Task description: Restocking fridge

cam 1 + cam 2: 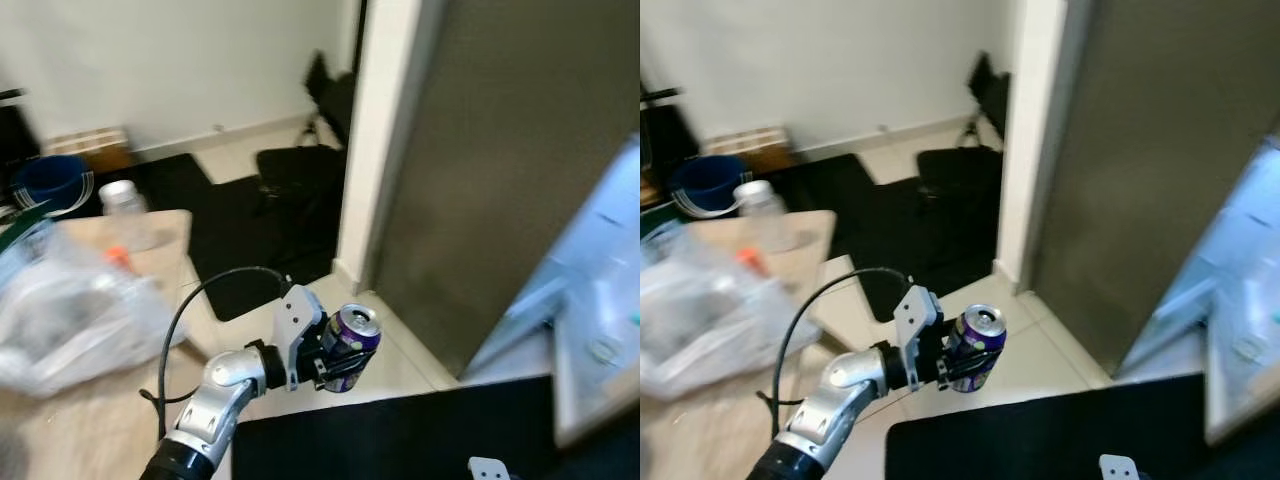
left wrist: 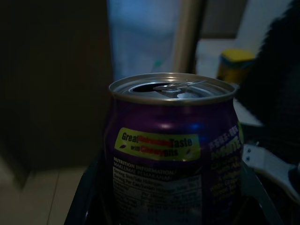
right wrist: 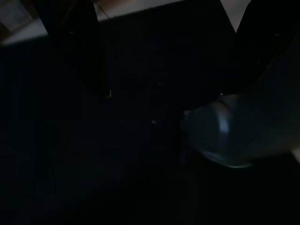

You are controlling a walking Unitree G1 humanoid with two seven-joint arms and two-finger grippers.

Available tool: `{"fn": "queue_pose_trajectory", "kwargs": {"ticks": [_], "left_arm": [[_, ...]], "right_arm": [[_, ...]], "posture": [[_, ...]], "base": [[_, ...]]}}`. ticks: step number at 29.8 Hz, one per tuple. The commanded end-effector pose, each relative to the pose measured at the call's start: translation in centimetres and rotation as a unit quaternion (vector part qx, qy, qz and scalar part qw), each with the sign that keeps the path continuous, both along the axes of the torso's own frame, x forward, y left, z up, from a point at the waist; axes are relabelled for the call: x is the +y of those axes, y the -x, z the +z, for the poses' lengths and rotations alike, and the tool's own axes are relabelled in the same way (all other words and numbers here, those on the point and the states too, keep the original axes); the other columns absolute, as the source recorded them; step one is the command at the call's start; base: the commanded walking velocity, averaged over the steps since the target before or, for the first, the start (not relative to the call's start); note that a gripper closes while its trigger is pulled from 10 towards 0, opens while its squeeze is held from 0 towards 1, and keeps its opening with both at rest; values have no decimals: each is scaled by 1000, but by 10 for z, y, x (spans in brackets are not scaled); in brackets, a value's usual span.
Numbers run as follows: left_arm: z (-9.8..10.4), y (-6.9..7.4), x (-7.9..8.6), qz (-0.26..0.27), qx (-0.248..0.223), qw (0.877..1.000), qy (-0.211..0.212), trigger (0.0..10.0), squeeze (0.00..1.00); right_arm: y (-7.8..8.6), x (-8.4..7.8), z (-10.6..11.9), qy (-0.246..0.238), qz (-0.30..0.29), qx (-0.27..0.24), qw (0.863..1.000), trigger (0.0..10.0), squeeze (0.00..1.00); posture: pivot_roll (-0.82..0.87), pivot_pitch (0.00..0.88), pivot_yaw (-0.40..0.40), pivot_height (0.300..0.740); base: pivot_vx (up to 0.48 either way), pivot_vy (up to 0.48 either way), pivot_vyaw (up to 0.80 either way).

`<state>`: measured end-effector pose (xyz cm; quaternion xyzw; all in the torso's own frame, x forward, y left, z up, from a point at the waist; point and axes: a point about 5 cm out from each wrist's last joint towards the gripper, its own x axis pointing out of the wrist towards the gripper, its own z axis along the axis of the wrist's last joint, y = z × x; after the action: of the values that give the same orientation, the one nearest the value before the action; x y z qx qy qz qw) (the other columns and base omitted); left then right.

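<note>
L gripper [image 1: 338, 362] pinches a purple aluminium drink can [image 1: 349, 345] upright btw. both black fingers, silver top above the tips, over pale tile floor [image 1: 400, 350]. Grey fridge door [image 1: 500, 160] stands ahead, beyond the can. R gripper: very dark, finger state cannot be told.

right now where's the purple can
The purple can sits upright in the left hand, held out over the tiled floor, right of the wooden table.
</note>
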<state>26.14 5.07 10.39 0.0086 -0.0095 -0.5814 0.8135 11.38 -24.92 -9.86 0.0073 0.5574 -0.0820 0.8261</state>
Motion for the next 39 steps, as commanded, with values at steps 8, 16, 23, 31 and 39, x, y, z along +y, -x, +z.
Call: {"fn": "queue_pose_trajectory", "kwargs": {"ticks": [8, 16, 23, 31, 39], "left_arm": [[-4, -1, 4, 13, 1, 1000, -8, 10000, 0], [-2, -2, 2, 20, 4, 1000, -1, 10000, 0], [-3, -2, 2, 20, 5, 1000, -3, 10000, 0], [-3, -2, 2, 20, 5, 1000, -4, 10000, 0], [-3, -3, 2, 21, 3, 1000, -5, 10000, 0]], "right_arm": [[-5, 5, 0, -7, 2, -10, 1000, 10000, 0], [-5, 7, 0, -10, 3, -11, 1000, 10000, 0], [-6, 7, 0, -12, 4, -13, 1000, 10000, 0], [-4, 7, 0, -11, 5, -11, 1000, 10000, 0], [-6, 5, 1, -7, 13, -14, 1000, 10000, 0]], "posture": [[90, 0, 10, 740], [91, 0, 10, 740], [88, 0, 9, 740], [88, 0, 10, 740], [84, 0, 2, 740]], "base": [[0, 0, -792], [0, -199, 0], [0, -469, 0], [0, -469, 0], [0, -458, 0]]}}
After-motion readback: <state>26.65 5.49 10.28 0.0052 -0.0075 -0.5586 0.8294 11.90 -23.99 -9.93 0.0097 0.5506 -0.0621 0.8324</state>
